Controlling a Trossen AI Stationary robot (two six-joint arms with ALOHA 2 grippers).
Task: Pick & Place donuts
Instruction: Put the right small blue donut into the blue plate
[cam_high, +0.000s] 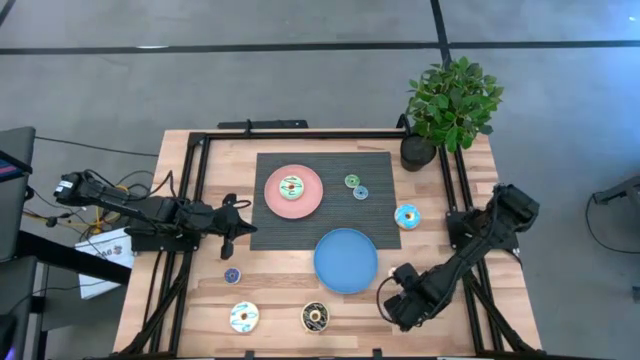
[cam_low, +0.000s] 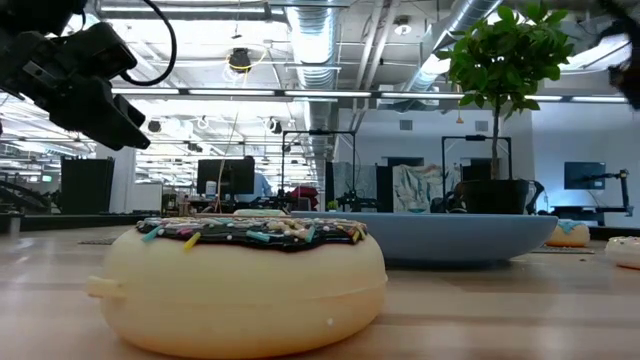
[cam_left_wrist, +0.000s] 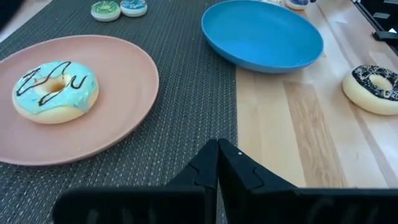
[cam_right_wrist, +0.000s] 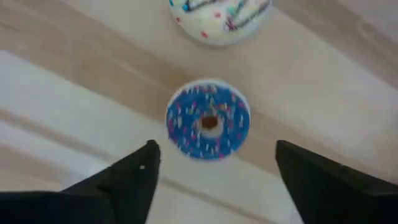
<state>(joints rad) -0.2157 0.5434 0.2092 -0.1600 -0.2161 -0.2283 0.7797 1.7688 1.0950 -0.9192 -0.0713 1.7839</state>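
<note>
My right gripper (cam_right_wrist: 214, 149) is open and points down over a small blue sprinkled donut (cam_right_wrist: 208, 121). Its fingers stand on either side of the donut, above it and clear of it. A white sprinkled donut (cam_right_wrist: 217, 15) lies just beyond. In the high view my right gripper (cam_high: 402, 297) hides both at the table's near right. My left gripper (cam_high: 230, 230) is shut and waits at the mat's left edge, touching nothing. A green-iced donut (cam_high: 291, 186) lies on the pink plate (cam_high: 312, 205). The blue plate (cam_high: 346, 262) has nothing on it.
More donuts lie loose: two small ones (cam_high: 356, 186) on the dark mat, a blue-iced one (cam_high: 407, 216) at the right, a small one (cam_high: 232, 275), a white one (cam_high: 243, 317) and a dark brown one (cam_high: 315, 317) near the front edge. A potted plant (cam_high: 450, 105) stands at the far right.
</note>
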